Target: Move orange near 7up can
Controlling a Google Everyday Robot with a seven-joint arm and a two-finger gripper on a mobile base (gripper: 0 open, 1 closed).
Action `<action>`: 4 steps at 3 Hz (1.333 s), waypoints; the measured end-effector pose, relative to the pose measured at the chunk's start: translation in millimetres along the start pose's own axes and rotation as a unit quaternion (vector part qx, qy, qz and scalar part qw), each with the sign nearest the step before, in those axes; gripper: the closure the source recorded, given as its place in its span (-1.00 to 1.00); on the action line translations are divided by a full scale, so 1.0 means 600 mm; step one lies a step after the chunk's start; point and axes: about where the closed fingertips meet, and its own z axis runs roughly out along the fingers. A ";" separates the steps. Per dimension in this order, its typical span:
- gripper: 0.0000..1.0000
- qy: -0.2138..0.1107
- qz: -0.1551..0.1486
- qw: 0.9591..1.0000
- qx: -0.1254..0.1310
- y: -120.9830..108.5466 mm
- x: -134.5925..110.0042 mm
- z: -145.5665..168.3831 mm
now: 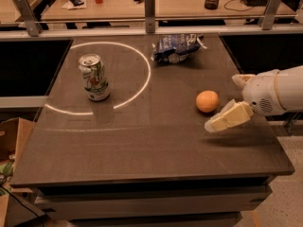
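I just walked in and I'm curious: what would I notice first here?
A small round orange fruit sits at the right of the dark table, with the robot's white pincer open right beside it. A white-and-green drink can stands far left, inside a bright ring of light.

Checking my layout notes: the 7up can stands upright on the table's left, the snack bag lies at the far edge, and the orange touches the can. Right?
Not quite. The camera view shows the orange well apart from the 7up can, on the right side of the table, beside the robot's open hand. The rest holds.
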 end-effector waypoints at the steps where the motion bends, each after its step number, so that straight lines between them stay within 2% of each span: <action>1: -1.00 0.004 0.005 1.000 -0.007 0.001 -0.008 0.020; 4: -1.00 -0.004 0.004 0.999 -0.035 0.008 -0.036 0.060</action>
